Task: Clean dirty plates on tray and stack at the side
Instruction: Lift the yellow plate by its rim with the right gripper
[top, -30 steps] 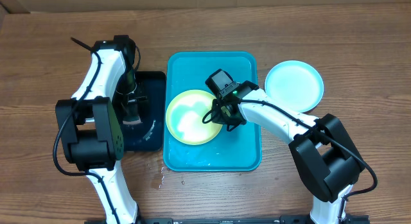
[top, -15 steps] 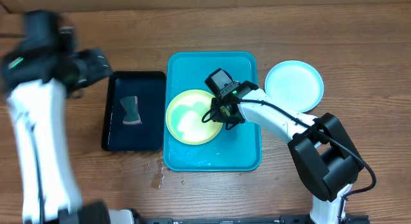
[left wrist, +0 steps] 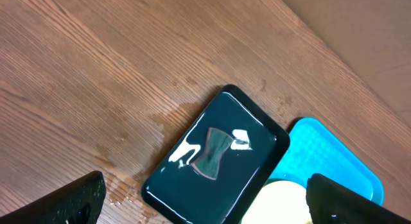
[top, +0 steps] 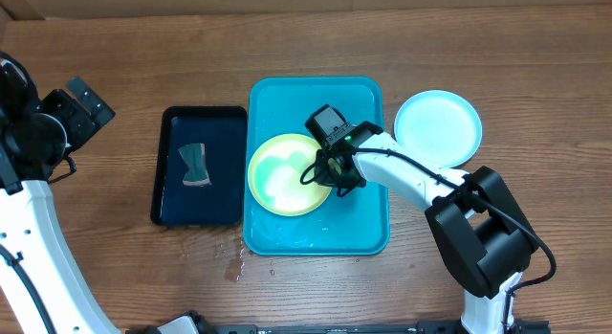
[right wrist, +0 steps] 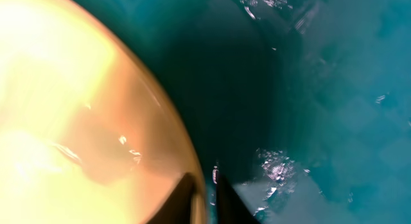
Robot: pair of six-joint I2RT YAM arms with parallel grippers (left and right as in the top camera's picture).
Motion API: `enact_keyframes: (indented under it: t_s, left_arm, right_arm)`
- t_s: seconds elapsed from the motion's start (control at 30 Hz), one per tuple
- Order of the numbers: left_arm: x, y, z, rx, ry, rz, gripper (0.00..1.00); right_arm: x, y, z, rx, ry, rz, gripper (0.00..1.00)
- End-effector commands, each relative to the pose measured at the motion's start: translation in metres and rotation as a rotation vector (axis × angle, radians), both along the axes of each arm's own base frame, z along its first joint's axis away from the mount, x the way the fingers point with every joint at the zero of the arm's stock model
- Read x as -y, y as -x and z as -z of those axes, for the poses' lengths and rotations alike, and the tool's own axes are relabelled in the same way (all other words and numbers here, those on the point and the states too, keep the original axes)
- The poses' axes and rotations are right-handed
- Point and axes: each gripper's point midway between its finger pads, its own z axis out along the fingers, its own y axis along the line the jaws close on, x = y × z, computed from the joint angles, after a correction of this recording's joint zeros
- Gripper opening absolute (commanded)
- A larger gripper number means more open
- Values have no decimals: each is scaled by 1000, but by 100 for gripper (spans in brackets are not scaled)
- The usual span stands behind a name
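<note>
- Nearest you, water drops [top: 239,267] lie on the table [top: 115,277], just off the tray's near-left corner.
- The tray [top: 368,224] sits mid-table, its floor wet and glistening in the right wrist view.
- On the tray's left half lies the yellow-green plate [top: 282,176]. It hasn't gone to the side yet, so this is your job in hand.
- Your right gripper [top: 333,173] is down at that plate's right rim, jaws closed and pinching the edge. In the right wrist view the two fingertips [right wrist: 225,201] straddle the rim.
- From above, the plate's centre reads pale and I spot no clear smear, but it's too small to call clean.
- Left of the tray, the black tray [top: 225,119] holds shallow water, with the sponge [top: 194,165] lying in it, let go.
- Further back on the right, the cyan plate [top: 438,128] rests on the table just beside the tray. I'd judge that one done: it's the base of your stack.
- Far left, your left gripper [top: 84,106] hangs high and well clear of everything, jaws spread wide, holding nothing.
- Tally: one plate at the side, one gripped on the tray. I can see only two plates; whether another hides beneath the yellow-green one, I can't tell.
</note>
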Motion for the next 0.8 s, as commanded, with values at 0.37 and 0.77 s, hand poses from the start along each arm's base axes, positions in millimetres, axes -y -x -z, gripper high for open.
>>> enact_keyframes:
  t_s: [0.37, 0.77]
  left_arm:
    - [0, -5, 3, 4, 39, -21, 100]
    - [0, -5, 3, 3, 39, -21, 100]
  right_arm:
    - [26, -63, -90, 123, -69, 79, 4]
    - [-93, -69, -148, 439, -231, -106, 4]
